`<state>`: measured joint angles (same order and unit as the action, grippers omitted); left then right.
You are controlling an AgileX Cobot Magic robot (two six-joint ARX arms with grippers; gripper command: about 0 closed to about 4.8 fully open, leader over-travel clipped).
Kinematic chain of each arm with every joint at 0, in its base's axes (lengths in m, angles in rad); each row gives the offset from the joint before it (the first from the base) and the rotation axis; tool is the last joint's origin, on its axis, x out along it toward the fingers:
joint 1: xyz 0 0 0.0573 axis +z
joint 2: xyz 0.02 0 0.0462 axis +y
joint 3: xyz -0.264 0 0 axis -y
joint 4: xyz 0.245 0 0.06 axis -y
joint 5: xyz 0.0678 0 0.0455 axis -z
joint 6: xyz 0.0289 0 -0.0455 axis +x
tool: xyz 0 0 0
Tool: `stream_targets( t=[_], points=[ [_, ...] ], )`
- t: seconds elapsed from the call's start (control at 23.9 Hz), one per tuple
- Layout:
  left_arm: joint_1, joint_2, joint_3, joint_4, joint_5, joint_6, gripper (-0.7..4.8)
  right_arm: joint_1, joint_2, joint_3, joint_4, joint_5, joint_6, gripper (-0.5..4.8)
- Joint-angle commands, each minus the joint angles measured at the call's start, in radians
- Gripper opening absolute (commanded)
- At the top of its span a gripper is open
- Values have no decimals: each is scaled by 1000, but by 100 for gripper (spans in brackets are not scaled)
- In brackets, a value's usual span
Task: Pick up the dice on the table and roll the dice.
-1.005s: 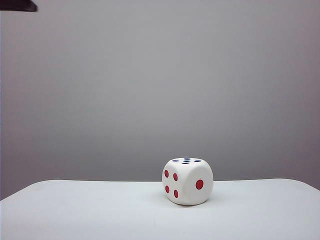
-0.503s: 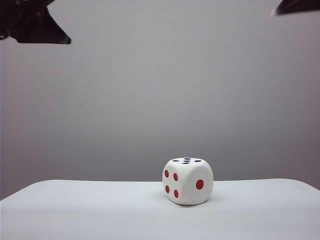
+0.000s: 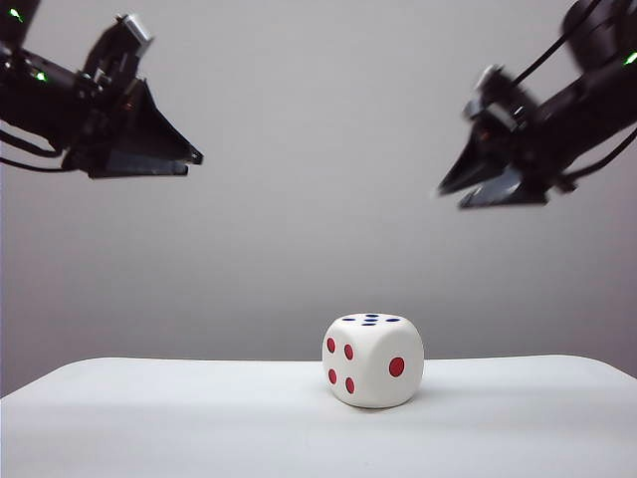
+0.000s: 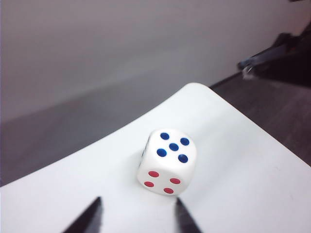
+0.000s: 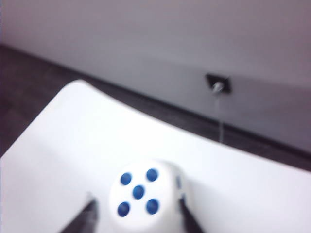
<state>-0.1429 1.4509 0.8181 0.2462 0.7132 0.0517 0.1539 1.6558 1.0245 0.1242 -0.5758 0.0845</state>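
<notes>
Two black robot hands hang in the air above a white bench, neither touching anything. Left hand (image 3: 184, 157) is high over the bench's left end, its fingers (image 4: 90, 216) spread apart with nothing between them. Right hand (image 3: 460, 191) is high over the right end, likewise spread and empty. One white dice (image 3: 373, 359) sits on the bench (image 3: 149, 418) near its far edge, slightly right of centre, five blue pips up.

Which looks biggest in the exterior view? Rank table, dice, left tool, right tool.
1. table
2. and 3. left tool and right tool: alike, both high above the table; not ranked.
4. dice; nearness to the camera leaves this unsure.
</notes>
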Motion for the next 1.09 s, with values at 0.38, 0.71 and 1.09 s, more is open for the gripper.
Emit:
stream_targets(
  t=[0.38,0.71,1.09],
  points=[
    [-90,31,3,20,-48,-35,385,65,286,135,11,-2,2,479],
    [-89,31,3,8,-66,-52,385,69,409,201,-23,-6,2,479],
    [-89,32,3,2,-65,-52,385,121,460,201,-11,27,2,215]
  ],
)
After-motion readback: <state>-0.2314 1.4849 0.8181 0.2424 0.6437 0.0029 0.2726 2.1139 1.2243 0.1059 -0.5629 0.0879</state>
